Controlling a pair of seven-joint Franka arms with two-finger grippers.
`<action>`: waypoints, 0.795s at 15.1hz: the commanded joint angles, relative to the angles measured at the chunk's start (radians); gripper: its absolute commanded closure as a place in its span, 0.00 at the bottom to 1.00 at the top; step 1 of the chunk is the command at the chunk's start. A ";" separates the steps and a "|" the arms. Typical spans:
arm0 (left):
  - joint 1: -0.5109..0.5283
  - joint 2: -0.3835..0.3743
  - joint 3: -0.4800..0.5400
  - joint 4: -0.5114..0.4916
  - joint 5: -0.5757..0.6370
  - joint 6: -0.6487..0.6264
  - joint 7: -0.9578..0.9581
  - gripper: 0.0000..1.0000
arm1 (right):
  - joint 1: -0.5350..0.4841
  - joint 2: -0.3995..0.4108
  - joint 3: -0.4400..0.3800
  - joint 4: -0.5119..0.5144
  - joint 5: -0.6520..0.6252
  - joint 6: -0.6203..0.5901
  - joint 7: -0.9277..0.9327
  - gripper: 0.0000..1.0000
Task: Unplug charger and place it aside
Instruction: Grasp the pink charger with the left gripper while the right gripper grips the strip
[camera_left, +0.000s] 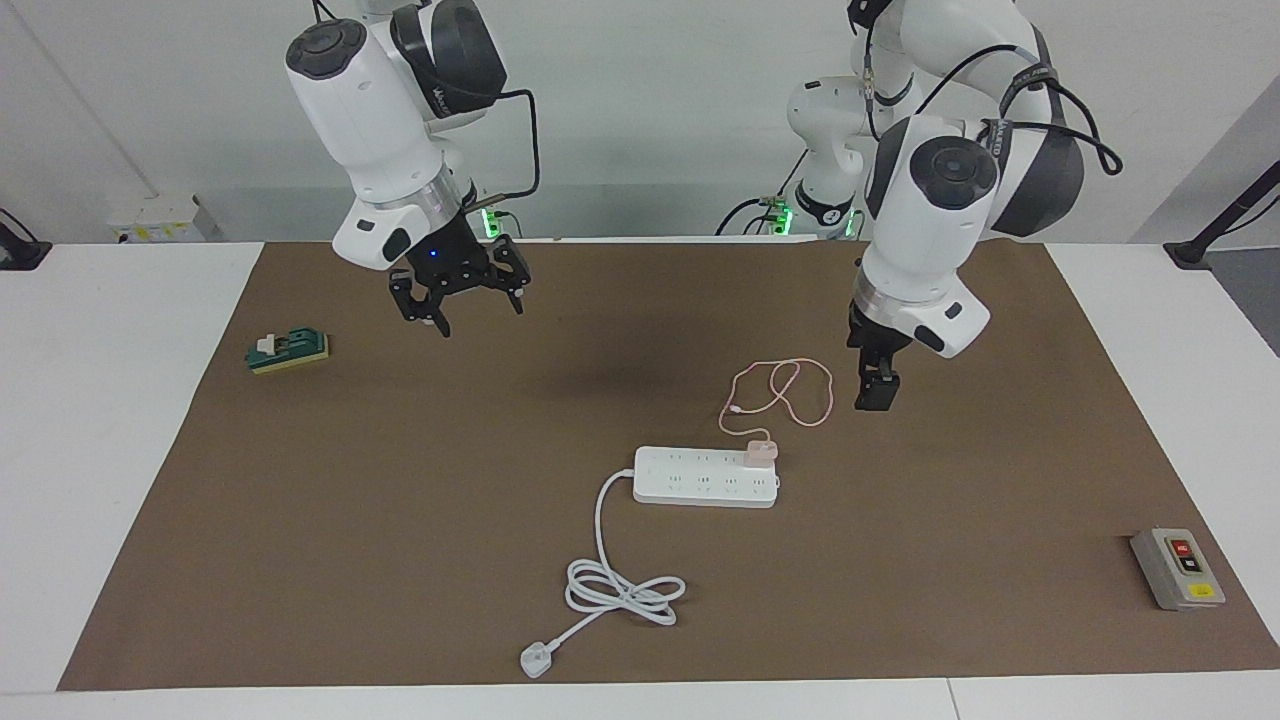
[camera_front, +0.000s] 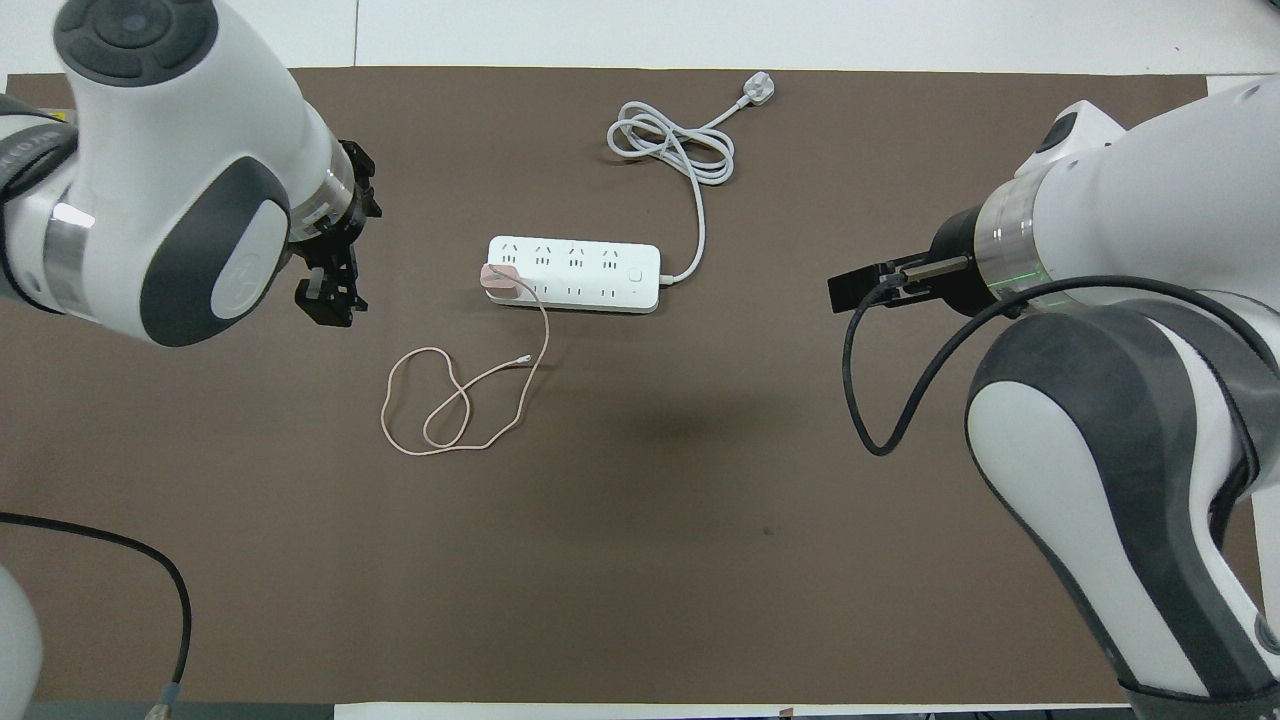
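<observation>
Charger sits plugged into the power strip at its end toward the left arm, cable looped nearer the robots (about twelve o'clock in the facing view). Probably light, rigid, snug; grip its cube sides. Left claw and right claw hang spread, holding nothing.

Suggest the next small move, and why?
Probably bring the left end effector over the charger and lower it. The charger sits plugged into the power strip at its end toward the left arm; that end effector hangs open above the mat beside the pink cable, holding nothing.
</observation>
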 joint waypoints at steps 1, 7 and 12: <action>-0.034 0.039 0.004 0.032 0.024 0.017 -0.045 0.00 | 0.025 0.038 0.006 -0.011 0.081 0.078 0.234 0.00; -0.080 0.085 0.003 0.026 -0.006 0.163 -0.059 0.00 | 0.096 0.114 0.006 -0.020 0.231 0.220 0.769 0.00; -0.080 0.105 0.004 0.024 0.001 0.166 -0.044 0.00 | 0.173 0.139 0.006 -0.093 0.342 0.436 1.006 0.00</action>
